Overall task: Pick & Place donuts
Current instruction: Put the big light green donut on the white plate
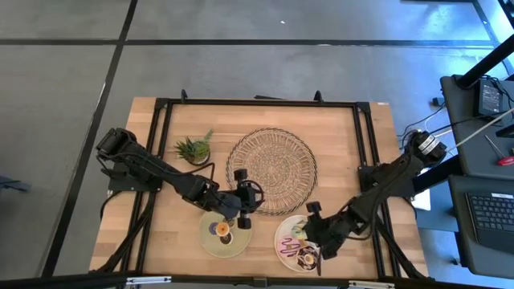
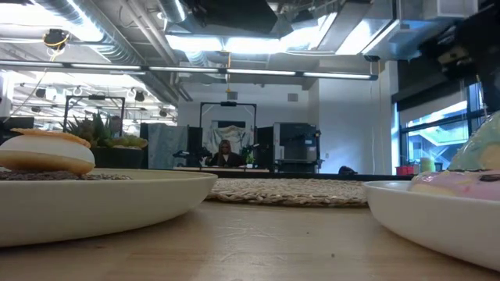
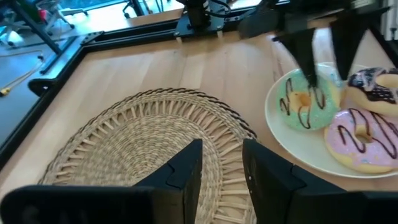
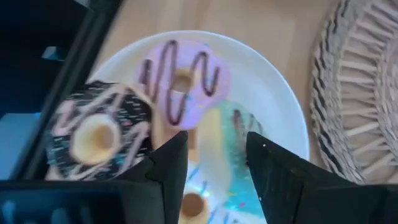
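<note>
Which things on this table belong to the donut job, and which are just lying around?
Job: green donut, pink donut, dark donut and white-and-blue donut on the right plate; small donuts on the left plate.
Lying about: potted plant. The woven mat and both plates are probably just surfaces.

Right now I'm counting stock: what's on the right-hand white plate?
On the white plate: a pink donut, a dark donut, a green donut and a white-and-blue donut. The right gripper straddles the green one, covering part of it.

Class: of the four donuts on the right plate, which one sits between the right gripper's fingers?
The green-iced donut; the pink and dark chocolate donuts lie outside the fingers.
</note>
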Action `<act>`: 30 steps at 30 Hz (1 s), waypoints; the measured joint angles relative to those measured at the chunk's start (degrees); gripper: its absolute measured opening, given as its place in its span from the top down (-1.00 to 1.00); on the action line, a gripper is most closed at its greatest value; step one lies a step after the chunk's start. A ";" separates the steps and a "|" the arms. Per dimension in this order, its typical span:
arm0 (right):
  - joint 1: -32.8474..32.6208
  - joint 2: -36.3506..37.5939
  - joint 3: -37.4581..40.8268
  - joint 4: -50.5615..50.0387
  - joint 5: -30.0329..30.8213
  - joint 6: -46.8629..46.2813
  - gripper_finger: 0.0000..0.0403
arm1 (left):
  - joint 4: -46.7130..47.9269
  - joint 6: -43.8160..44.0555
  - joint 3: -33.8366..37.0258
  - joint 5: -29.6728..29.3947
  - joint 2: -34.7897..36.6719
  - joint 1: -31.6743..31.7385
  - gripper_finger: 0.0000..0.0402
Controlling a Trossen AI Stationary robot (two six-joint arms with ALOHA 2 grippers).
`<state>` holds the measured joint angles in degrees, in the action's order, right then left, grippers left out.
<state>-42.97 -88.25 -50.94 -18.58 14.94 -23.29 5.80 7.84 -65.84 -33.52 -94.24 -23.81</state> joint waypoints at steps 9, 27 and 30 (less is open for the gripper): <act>1.56 -0.30 0.00 -1.27 -1.88 -1.65 0.20 | 0.04 0.44 0.00 0.64 0.00 -0.02 0.44; 3.02 -1.21 0.00 -2.39 -3.89 -2.84 0.94 | 0.50 -0.51 0.00 0.20 0.00 -0.02 0.45; 3.01 0.30 -0.52 -3.69 -0.63 -3.65 0.94 | 0.50 -0.50 0.00 0.19 0.00 -0.01 0.45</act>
<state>-39.96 -87.96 -51.46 -22.28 14.31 -26.94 6.31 7.33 -65.84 -33.33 -94.24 -23.82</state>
